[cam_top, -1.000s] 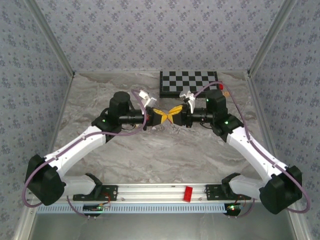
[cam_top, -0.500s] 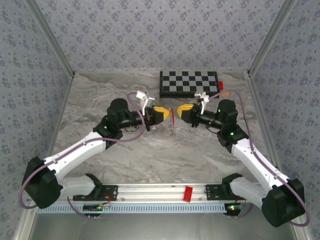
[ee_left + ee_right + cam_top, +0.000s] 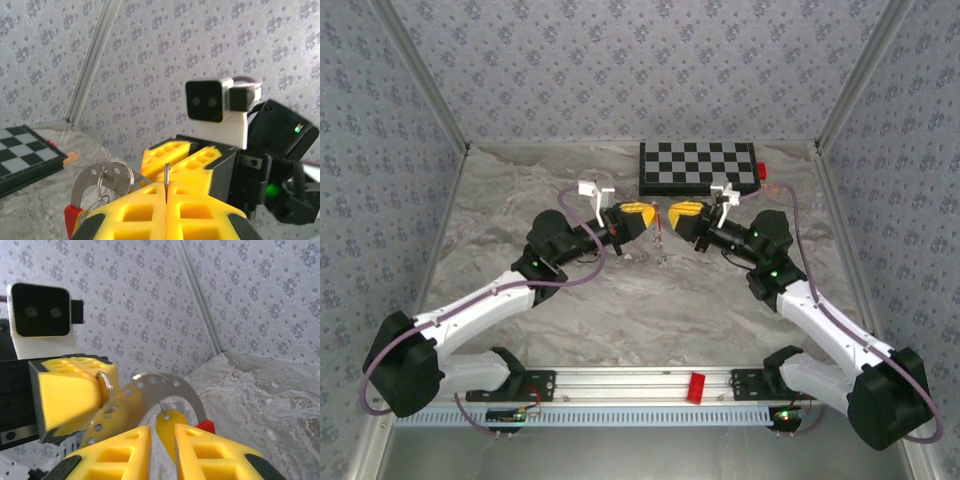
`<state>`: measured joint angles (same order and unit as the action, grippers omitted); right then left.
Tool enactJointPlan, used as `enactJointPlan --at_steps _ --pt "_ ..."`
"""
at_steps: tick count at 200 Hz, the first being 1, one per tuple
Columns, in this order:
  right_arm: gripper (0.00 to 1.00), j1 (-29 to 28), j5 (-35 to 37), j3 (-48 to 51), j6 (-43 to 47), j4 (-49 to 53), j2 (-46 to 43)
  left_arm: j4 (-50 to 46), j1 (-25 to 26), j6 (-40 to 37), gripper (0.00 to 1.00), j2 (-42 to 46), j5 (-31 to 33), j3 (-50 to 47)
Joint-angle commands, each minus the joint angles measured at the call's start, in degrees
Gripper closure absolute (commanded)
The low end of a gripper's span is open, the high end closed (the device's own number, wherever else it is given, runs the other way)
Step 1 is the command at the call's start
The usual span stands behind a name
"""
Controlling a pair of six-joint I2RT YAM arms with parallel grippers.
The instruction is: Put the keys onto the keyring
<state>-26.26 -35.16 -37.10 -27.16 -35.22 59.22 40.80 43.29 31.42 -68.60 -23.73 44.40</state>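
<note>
The two arms meet up in the air over the bench (image 3: 620, 310), near its far edge, just in front of the checkerboard (image 3: 698, 167). The left claw (image 3: 638, 218) is clenched tight on the keyring (image 3: 150, 387). It pinches a small wire ring at the grey plate, so the keyring sticks out toward the other arm with its red part hanging low. The right claw (image 3: 682, 214) faces it, very close. Its fingers stand a little apart, and a yellow tag hangs from the keyring beyond them. I think this is a handover, passing the keyring to the right claw. Next, the right claw needs to close at the left claw's tips, then the left claw opens.
</note>
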Motion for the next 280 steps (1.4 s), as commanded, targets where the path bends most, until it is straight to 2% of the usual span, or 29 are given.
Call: enactJointPlan --at_steps 1,48,80,132,280 --pt "0.81 -0.2 2.0 0.5 -5.0 -8.9 0.7 6.9 0.8 2.0 1.00 0.7 1.0 0.5" --pt "0.75 -0.6 1.5 2.1 -11.0 -19.1 3.1 8.9 0.9 3.1 1.00 0.6 2.6 -0.2" --pt "0.75 -2.3 1.4 2.6 -11.7 -24.2 4.7 9.2 1.0 3.8 1.00 -0.1 2.0 0.4" --pt "0.75 -5.0 1.1 1.2 -9.8 -24.4 6.2 8.8 1.1 3.5 1.00 -0.3 1.9 0.2" --pt "0.75 -5.2 2.3 0.5 -10.6 -27.2 7.3 8.0 1.2 3.4 1.00 -0.9 0.6 0.4"
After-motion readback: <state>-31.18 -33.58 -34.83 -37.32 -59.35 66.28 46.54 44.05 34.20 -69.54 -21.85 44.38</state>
